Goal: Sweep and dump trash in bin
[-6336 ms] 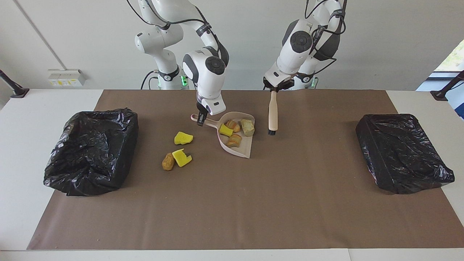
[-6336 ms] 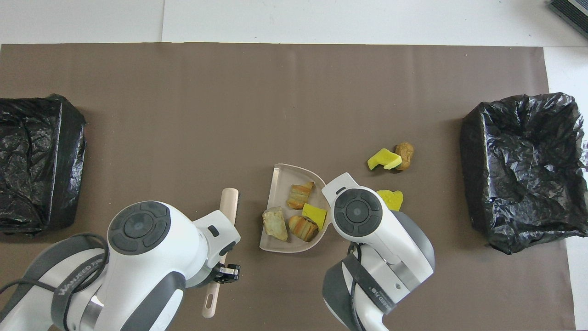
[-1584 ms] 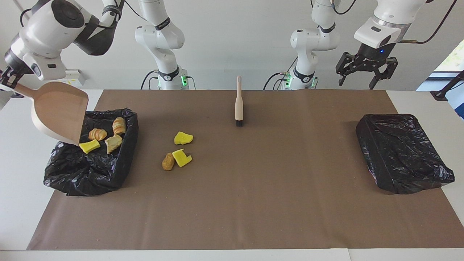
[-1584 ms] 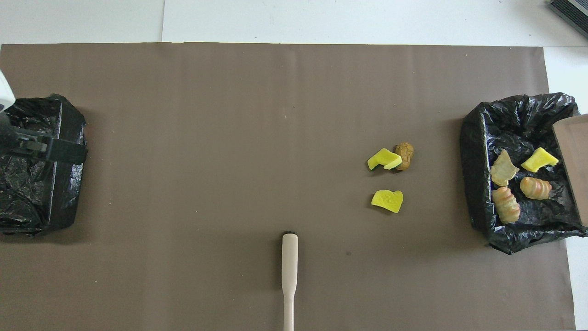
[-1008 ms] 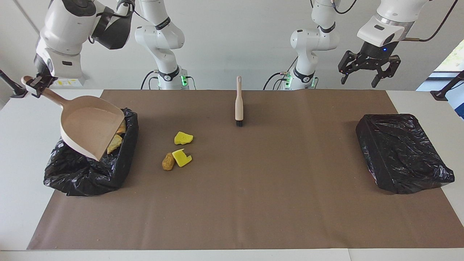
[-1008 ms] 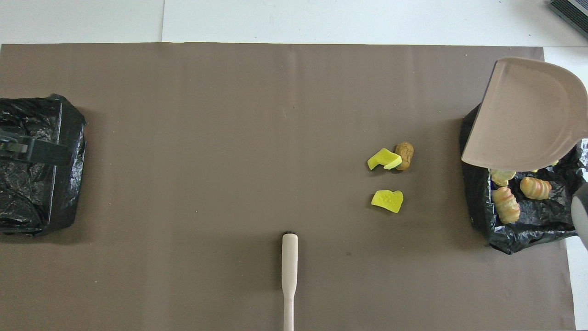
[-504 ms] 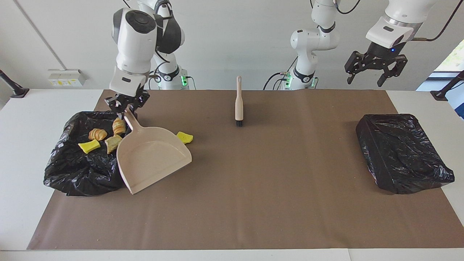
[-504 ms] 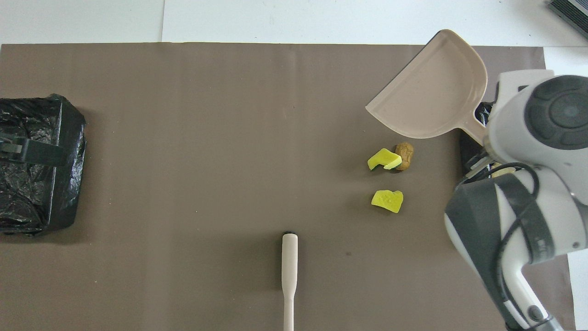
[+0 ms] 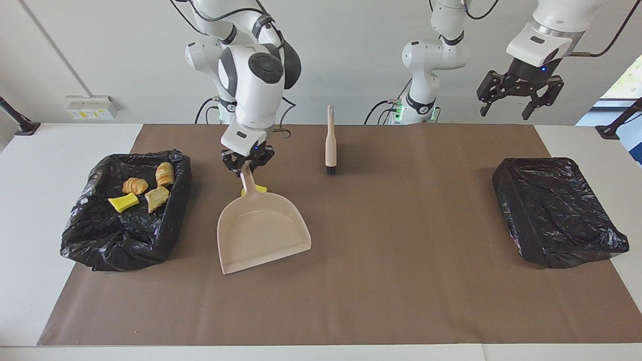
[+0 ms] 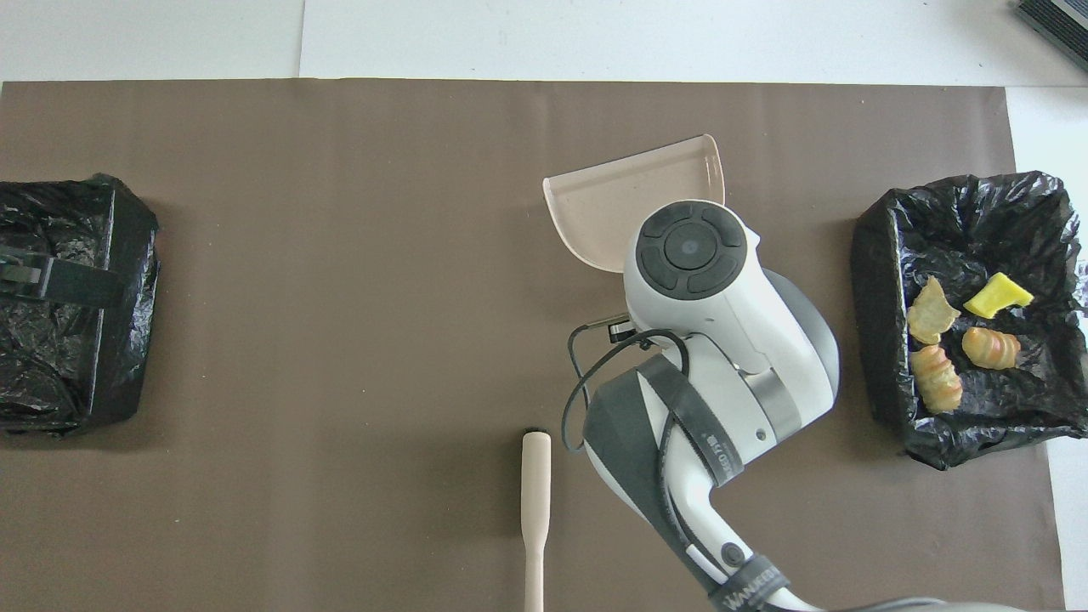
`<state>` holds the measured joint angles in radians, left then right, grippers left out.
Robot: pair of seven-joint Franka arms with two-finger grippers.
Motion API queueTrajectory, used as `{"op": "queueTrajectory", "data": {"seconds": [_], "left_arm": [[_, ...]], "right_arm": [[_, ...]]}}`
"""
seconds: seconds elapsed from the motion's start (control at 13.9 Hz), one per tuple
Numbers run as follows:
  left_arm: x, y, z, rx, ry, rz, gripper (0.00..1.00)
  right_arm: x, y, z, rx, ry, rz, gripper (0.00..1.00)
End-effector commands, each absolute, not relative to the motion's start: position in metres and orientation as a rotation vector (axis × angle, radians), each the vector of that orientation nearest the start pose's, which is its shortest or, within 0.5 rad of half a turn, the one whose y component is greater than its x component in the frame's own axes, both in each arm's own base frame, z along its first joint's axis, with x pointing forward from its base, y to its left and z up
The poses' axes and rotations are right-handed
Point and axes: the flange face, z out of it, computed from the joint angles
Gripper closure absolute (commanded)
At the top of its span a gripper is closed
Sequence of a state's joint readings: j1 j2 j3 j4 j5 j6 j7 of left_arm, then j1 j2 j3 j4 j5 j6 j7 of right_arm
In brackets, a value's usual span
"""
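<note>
Pink dustpan (image 9: pixel 261 228) handle clamped in right gripper (image 9: pixel 247 163), pan mouth pointing away from robots. One yellow trash chunk (image 9: pixel 259 189) peeks out under the handle; four pieces lie in the bin (image 9: pixel 125 235). Left gripper (image 9: pixel 519 98) waits, jaws apart, well off; brush (image 9: pixel 330 143) lies between.

The dustpan (image 9: pixel 261 225) hides all but one yellow chunk (image 9: pixel 259 189).
</note>
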<state>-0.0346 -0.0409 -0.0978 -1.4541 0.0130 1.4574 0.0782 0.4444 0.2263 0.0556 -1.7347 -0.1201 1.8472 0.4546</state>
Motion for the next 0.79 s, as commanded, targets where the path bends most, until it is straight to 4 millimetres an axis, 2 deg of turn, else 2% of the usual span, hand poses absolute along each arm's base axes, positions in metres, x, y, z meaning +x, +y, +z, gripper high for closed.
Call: {"op": "queueTrajectory", "data": {"seconds": [0.0, 0.14, 0.22, 0.29, 0.5, 0.58, 0.65, 0.72], "left_arm": [[0.52, -0.065, 0.696, -3.096, 0.328, -0.063, 0.0], [0.52, -0.065, 0.696, -3.096, 0.328, -0.063, 0.0], [0.52, -0.066, 0.696, -3.095, 0.33, -0.063, 0.0], [0.52, -0.066, 0.696, -3.095, 0.33, -0.063, 0.0], [0.52, -0.065, 0.696, -3.096, 0.328, -0.063, 0.0], [0.52, -0.065, 0.696, -3.096, 0.328, -0.063, 0.0], [0.52, -0.066, 0.696, -3.095, 0.33, -0.063, 0.0], [0.52, -0.066, 0.696, -3.095, 0.33, -0.063, 0.0]], "right_arm": [[0.563, 0.331, 0.413, -3.172, 0.204, 0.076, 1.0], [0.571, 0.367, 0.392, -3.106, 0.375, 0.118, 1.0], [0.572, 0.377, 0.387, -3.066, 0.408, 0.113, 1.0], [0.573, 0.383, 0.388, -3.023, 0.408, 0.066, 1.0], [0.565, 0.378, 0.364, -3.039, 0.394, 0.09, 1.0], [0.564, 0.377, 0.361, -3.043, 0.377, 0.093, 0.95], [0.564, 0.375, 0.358, -3.048, 0.363, 0.097, 0.71], [0.562, 0.376, 0.358, -3.058, 0.316, 0.1, 0.03]]}}
